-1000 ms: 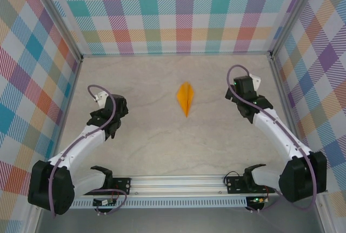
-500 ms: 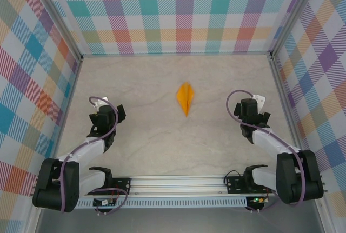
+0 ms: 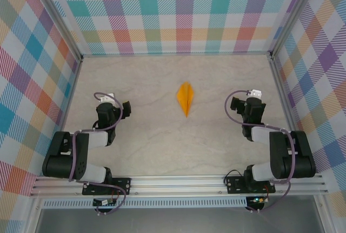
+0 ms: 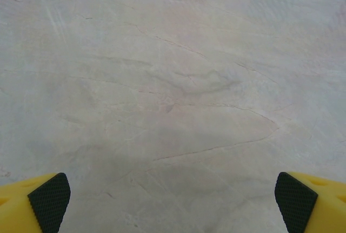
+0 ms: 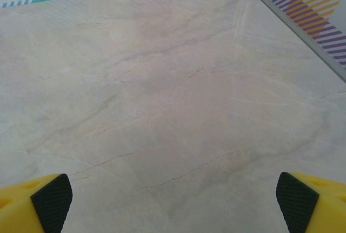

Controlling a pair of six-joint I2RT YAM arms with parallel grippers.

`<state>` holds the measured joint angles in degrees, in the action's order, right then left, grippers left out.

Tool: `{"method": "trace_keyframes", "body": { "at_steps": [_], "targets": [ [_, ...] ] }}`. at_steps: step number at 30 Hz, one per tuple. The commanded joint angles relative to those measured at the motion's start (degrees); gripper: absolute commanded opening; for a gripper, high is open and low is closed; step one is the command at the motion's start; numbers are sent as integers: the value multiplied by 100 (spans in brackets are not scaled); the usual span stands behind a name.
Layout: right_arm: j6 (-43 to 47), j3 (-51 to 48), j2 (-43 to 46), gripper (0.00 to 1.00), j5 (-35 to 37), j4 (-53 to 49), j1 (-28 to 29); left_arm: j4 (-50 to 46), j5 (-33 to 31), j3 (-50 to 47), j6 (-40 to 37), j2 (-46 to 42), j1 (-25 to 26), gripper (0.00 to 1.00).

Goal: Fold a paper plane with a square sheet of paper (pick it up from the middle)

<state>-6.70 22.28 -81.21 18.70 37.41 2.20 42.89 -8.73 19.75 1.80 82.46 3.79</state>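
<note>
The square sheet of paper lies folded as an orange-yellow paper plane (image 3: pixel 185 98), a slim dart with its point toward the near edge, flat on the middle of the table. My left gripper (image 3: pixel 114 106) is well to the plane's left. It is open, with its yellow fingertips (image 4: pixel 48 200) wide apart over bare table. My right gripper (image 3: pixel 244 103) is equally far to the plane's right and also open, with its fingertips (image 5: pixel 296 200) spread and nothing between them.
The beige marbled tabletop (image 3: pixel 162 135) is walled by plaid panels (image 3: pixel 178 11) at the back and both sides. A metal rail (image 3: pixel 178 181) runs along the near edge by the arm bases. The right wall's frame (image 5: pixel 303 27) is close to the right gripper.
Both arms have lowered their grippers toward the table, left on the left side, right on the right. The paper plane has not moved. Both grippers stayed open.
</note>
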Motion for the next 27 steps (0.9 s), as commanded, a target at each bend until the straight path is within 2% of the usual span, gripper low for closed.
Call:
{"method": "trace_keyframes", "body": {
  "at_steps": [1,8,20,23,27],
  "targets": [
    [108,58,-128,100,-473,575,-52,679,156,37,-82,236,-111,100],
    [206,52,-167,100,-665,646,-67,818,113,163,-40,691,-116,100],
    [318,308,-347,100,-920,368,-63,588,37,291,-144,710,-43,100],
    [325,341,-369,100,-938,311,-63,271,521,486,-363,728,-19,100],
    [372,302,-376,100,-1051,399,-62,263,532,480,-373,715,-19,100]
  ]
}}
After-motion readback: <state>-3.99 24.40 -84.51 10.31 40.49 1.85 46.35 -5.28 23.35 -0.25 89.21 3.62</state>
